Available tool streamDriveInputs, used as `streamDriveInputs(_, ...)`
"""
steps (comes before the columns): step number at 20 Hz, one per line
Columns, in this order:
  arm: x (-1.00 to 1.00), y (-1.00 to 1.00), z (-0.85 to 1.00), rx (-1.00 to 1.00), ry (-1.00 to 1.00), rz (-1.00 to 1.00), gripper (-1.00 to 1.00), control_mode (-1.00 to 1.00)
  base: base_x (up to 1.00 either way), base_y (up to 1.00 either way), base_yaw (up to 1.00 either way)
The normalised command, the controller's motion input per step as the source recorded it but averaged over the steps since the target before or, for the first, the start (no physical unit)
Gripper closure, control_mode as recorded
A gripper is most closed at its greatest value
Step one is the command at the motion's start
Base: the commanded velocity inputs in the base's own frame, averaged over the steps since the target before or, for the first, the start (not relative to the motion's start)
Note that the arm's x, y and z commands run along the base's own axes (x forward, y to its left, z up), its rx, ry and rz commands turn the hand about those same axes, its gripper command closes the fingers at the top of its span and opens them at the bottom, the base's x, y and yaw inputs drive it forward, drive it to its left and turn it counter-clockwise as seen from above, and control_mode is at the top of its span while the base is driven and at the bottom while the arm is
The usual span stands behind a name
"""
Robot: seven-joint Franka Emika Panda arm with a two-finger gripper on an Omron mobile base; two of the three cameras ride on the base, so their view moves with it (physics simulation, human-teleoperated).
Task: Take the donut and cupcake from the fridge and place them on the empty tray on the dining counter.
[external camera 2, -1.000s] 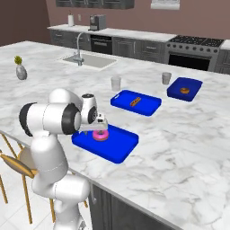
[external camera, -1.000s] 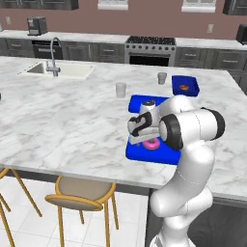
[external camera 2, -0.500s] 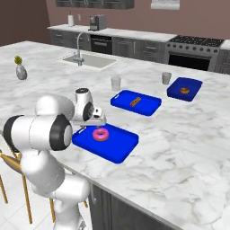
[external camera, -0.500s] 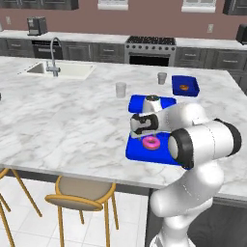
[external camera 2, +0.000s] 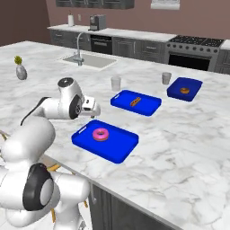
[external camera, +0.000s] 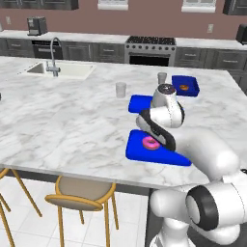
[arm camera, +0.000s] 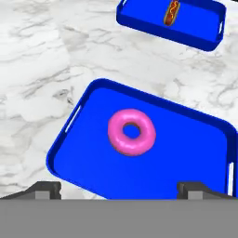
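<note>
**Now Only the Cupcake Is Missing**

Jaws spread wide and gripping nothing, the gripper is hanging over the donut, which is lying on the tray on the dining counter. A careless swing risks nudging the donut, the hot-dog tray or the cup nearby.

A rendered home kitchen: a large white marble dining counter with a sink and faucet at its far edge, dark grey cabinets, a stove and a coffee machine along the reddish-brown back wall, and wooden-legged stools at the near edge.
</note>
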Motion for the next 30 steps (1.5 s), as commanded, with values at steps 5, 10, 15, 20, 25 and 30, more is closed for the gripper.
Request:
streamDriveInputs(5, -1.00, -0.20, 0.98, 0.00, -0.44, -0.07, -1.00, -1.00, 0.00, 0.00, 0.00)
streamDriveInputs(10, -1.00, -0.28, 0.97, 0.00, -0.45, -0.07, -1.00, -1.00, 0.00, 0.00, 0.00)
streamDriveInputs(15, -1.00, -0.16, 0.73, 0.01, -0.24, -0.01, -1.00, -1.00, 0.00, 0.00, 0.00)
streamDriveInputs(20, -0.99, 0.00, 0.63, 0.08, -0.02, 0.03, -1.00, -1.00, 0.00, 0.00, 0.00)
streamDriveInputs(25, -0.86, 0.06, 0.37, 0.12, 0.07, 0.15, -1.00, -1.00, 0.00, 0.00, 0.00)
streamDriveInputs(30, -0.21, 0.26, -0.34, 0.03, 0.03, 0.27, -1.00, -1.00, 0.00, 0.00, 0.00)
